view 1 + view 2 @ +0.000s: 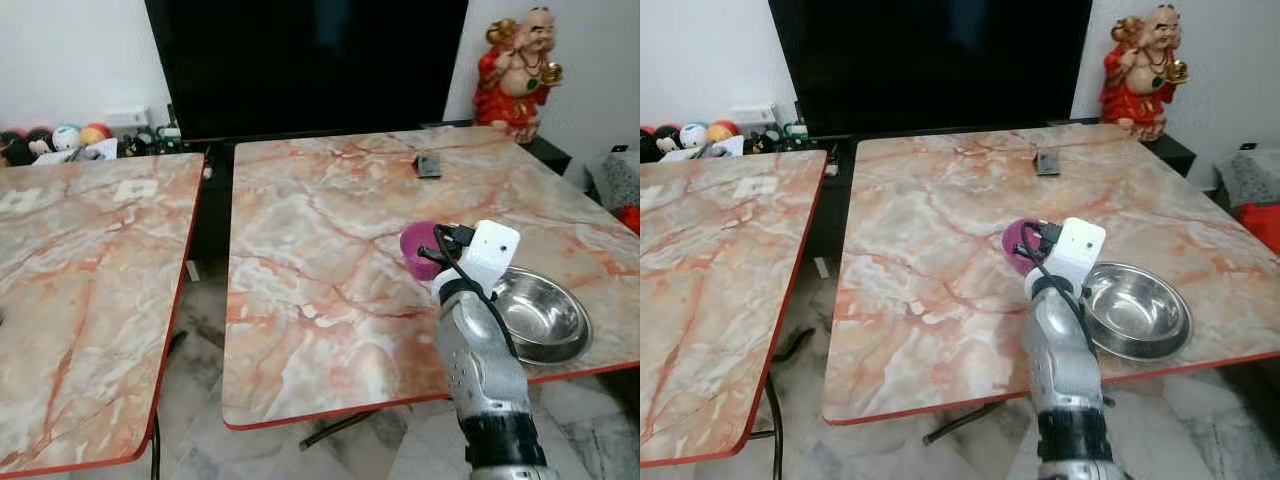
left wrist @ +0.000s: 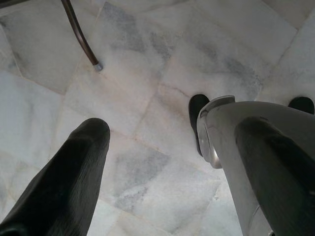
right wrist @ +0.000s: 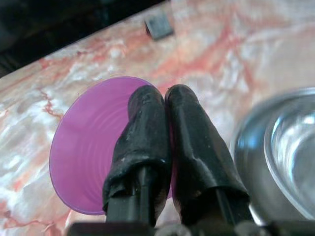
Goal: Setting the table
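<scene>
A purple cup [image 1: 418, 251] hangs tilted just above the right marble table [image 1: 320, 300], to the left of a steel bowl [image 1: 541, 316]. My right gripper [image 1: 442, 243] is shut on the cup's rim. In the right wrist view the two black fingers [image 3: 147, 128] press together over the rim of the purple cup [image 3: 86, 152], with the steel bowl [image 3: 283, 152] beside them. The steel bowl stands empty near the table's front right edge. My left gripper [image 2: 172, 132] hangs open over the tiled floor [image 2: 162, 59], nothing between its fingers.
A small dark flat object [image 1: 428, 165] lies at the back of the right table. A second marble table [image 1: 80, 270] stands to the left across a narrow gap. Behind are a black TV [image 1: 300, 60], a red and gold figurine [image 1: 518, 72] and toys [image 1: 60, 140].
</scene>
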Robot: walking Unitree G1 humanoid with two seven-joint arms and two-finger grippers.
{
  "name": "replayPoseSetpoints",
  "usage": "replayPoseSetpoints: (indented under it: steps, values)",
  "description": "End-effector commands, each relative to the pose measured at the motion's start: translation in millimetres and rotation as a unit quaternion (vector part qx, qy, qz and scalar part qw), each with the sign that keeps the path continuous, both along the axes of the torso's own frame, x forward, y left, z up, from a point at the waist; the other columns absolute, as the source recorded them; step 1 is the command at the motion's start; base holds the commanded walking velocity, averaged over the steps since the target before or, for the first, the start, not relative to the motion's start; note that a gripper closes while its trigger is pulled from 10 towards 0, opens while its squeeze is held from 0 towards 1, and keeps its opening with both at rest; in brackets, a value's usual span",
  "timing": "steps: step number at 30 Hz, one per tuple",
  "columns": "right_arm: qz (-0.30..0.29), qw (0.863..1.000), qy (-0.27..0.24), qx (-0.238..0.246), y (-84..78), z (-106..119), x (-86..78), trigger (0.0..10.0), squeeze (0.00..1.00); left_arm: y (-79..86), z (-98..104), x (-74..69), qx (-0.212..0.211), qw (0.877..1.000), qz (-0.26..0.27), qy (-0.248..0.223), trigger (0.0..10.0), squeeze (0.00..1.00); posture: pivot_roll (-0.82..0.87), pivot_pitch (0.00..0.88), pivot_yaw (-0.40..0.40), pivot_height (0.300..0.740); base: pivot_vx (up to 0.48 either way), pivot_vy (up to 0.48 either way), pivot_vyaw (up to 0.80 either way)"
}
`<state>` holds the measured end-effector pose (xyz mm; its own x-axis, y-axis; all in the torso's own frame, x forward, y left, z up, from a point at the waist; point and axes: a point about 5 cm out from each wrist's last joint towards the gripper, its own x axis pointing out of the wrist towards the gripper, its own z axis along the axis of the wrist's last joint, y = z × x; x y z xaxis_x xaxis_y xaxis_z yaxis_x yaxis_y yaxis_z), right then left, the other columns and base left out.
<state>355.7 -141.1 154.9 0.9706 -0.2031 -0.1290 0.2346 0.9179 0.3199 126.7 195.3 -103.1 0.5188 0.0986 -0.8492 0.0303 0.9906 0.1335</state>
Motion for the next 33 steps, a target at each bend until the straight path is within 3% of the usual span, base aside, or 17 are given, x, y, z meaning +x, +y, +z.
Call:
replayPoseSetpoints:
  steps: [1, 5, 9, 18, 30, 31, 33]
  values:
    - [-0.001, 1.000, 0.015, 0.015, 2.3, -0.8, 3.2, 10.0, 0.00, -6.3, -5.9, -13.7, -0.014, 0.999, 0.004, 0.033, 10.0, 0.00, -0.03, 0.000, 0.010, 0.740, 0.000, 0.000, 0.00]
    - [-0.002, 0.998, 0.039, 0.041, 4.1, -1.1, 11.5, 10.0, 0.00, -5.9, -5.9, -13.6, -0.014, 0.999, 0.008, 0.033, 10.0, 0.00, -0.03, 0.000, 0.010, 0.740, 0.000, 0.000, 0.00]
    - [-0.018, 0.998, 0.057, 0.033, 0.1, -1.1, 16.6, 10.0, 0.00, -5.5, -5.9, -13.8, -0.014, 0.999, 0.009, 0.033, 10.0, 0.00, -0.03, 0.000, 0.010, 0.740, 0.000, 0.000, 0.00]
    - [-0.059, 0.992, 0.100, 0.043, -3.2, -12.7, 13.6, 10.0, 0.00, -5.1, -5.9, -14.2, -0.015, 0.999, 0.010, 0.033, 10.0, 0.00, -0.02, 0.000, 0.007, 0.740, 0.000, 0.000, 0.00]
    - [-0.064, 0.989, 0.114, 0.066, 1.5, -18.1, 10.8, 10.0, 0.00, -5.0, -6.0, -14.3, -0.015, 0.999, 0.009, 0.034, 10.0, 0.00, -0.02, 0.000, 0.008, 0.740, 0.000, 0.000, 0.00]
    - [-0.071, 0.989, 0.115, 0.067, 0.5, -18.4, 10.3, 10.0, 0.09, -5.0, -6.0, -14.3, -0.015, 0.999, 0.008, 0.034, 10.0, 0.00, -0.02, 0.000, 0.008, 0.740, 0.000, 0.000, 0.00]
    - [-0.076, 0.988, 0.114, 0.066, -1.0, -18.0, 10.2, 10.0, 0.09, -4.9, -6.0, -14.3, -0.015, 0.999, 0.008, 0.034, 10.0, 0.00, -0.02, 0.000, 0.008, 0.740, 0.000, 0.000, 0.00]
